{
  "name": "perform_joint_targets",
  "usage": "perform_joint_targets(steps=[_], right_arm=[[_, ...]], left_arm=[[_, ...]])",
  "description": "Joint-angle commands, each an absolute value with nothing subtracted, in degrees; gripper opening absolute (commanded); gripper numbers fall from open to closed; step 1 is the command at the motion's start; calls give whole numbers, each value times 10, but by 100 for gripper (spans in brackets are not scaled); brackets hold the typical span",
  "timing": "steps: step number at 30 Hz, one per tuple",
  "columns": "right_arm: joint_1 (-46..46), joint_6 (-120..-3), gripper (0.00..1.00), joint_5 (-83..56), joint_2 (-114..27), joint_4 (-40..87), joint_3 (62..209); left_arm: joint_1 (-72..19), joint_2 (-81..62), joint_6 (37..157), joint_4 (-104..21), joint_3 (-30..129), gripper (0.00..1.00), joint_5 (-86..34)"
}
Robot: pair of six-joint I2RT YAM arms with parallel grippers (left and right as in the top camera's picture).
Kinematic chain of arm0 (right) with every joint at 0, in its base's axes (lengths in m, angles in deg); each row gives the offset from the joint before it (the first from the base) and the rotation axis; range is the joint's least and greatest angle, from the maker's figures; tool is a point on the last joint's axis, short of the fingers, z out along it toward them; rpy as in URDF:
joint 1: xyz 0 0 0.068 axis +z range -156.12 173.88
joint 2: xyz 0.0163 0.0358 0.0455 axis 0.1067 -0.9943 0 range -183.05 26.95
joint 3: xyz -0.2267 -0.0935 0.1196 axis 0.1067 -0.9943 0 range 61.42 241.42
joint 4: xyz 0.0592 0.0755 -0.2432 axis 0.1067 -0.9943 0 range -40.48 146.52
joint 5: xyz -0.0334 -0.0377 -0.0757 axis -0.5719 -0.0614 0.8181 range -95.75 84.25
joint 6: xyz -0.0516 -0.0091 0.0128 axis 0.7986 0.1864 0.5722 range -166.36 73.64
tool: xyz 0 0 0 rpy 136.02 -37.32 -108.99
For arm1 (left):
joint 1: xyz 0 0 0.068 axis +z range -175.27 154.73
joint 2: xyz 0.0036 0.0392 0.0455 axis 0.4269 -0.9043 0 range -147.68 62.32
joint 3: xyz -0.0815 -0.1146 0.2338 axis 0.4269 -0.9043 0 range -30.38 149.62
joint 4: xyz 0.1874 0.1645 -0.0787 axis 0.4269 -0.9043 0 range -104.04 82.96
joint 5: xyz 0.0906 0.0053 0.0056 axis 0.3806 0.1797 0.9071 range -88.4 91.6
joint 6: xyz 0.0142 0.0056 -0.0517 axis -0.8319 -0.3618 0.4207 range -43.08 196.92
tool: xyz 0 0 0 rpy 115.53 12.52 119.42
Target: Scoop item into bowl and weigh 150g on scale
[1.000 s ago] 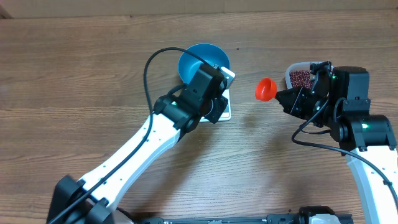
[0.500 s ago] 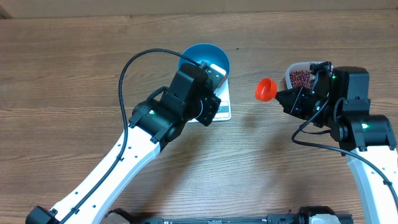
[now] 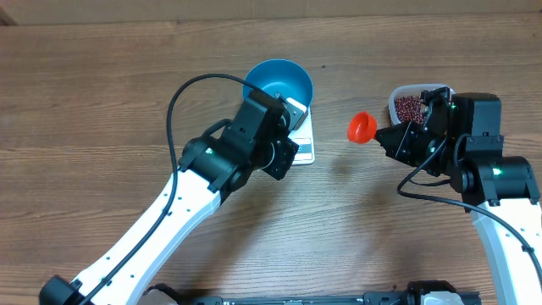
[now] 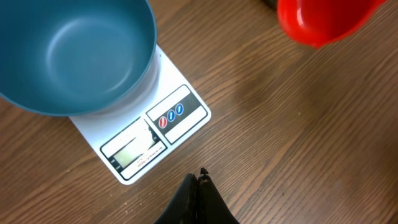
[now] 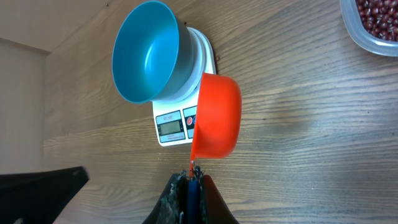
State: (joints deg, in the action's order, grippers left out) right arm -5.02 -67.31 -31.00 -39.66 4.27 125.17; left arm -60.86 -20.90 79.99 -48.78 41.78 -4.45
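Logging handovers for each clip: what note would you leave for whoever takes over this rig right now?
The left gripper is shut and empty, above the scale's front edge.
The right gripper is shut on the red scoop's handle; the scoop is between tub and scale and looks empty.
The bowl sits empty on the scale; the beans lie in the tub.
Done: bowl on scale. Left: scoop beans into bowl up to the target weight.

Left gripper and right gripper both closed.

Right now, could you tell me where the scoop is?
Overhead, the scoop is at centre-right, held by the right gripper, between the scale carrying the bowl and the tub.
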Motion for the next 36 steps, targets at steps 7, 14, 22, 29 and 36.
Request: perform_joint_targets(steps=[7, 14, 22, 29, 36], right_arm=[[-52, -668, 4, -308, -396, 39, 1259], [-52, -657, 4, -308, -396, 37, 1259], [-52, -657, 4, -308, -396, 37, 1259], [-52, -657, 4, -308, -396, 37, 1259], [-52, -658, 4, -308, -396, 36, 1259]], left_arm=[[-617, -314, 855, -478, 428, 4, -14], [-629, -390, 894, -458, 428, 4, 8], [-631, -457, 894, -406, 428, 4, 41], [-631, -471, 894, -367, 428, 4, 63], [-631, -497, 894, -344, 428, 4, 68]])
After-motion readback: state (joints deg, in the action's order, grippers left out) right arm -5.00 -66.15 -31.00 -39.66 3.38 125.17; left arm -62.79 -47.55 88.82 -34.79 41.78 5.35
